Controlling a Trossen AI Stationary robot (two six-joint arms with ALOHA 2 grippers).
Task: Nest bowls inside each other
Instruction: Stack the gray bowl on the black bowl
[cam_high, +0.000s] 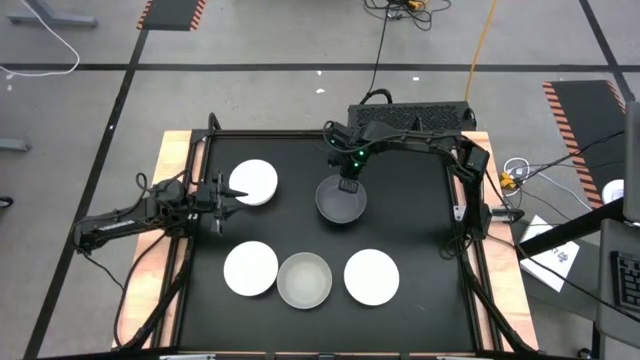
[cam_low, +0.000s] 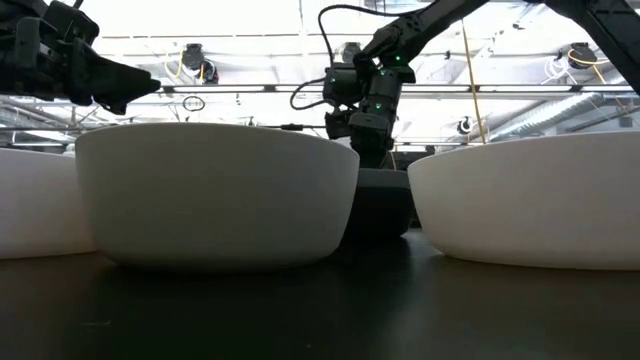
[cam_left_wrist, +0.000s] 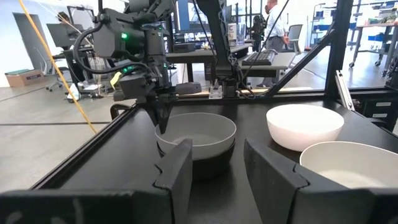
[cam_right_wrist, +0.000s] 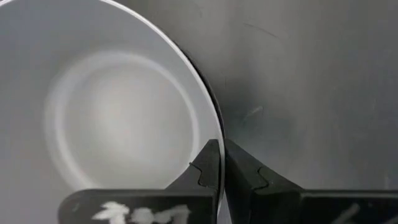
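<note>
The right claw (cam_high: 347, 186) is closed on the rim of the dark grey bowl (cam_high: 340, 203), which sits in a black bowl (cam_left_wrist: 208, 163) directly under it. The left claw (cam_high: 222, 197) stands partly open and holds nothing, with a white bowl (cam_high: 256, 182) just beside its fingertips.

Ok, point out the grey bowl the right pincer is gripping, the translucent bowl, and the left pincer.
dark grey bowl (cam_high: 341, 203), high view, inner floor.
translucent bowl (cam_high: 304, 280), high view, centre.
left pincer (cam_high: 229, 193), high view, between its fingertips.

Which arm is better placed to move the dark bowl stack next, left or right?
Probably the right. Its end effector is shut on the rim of the dark stack mid-table. The left end effector is open, off by a white bowl.
</note>
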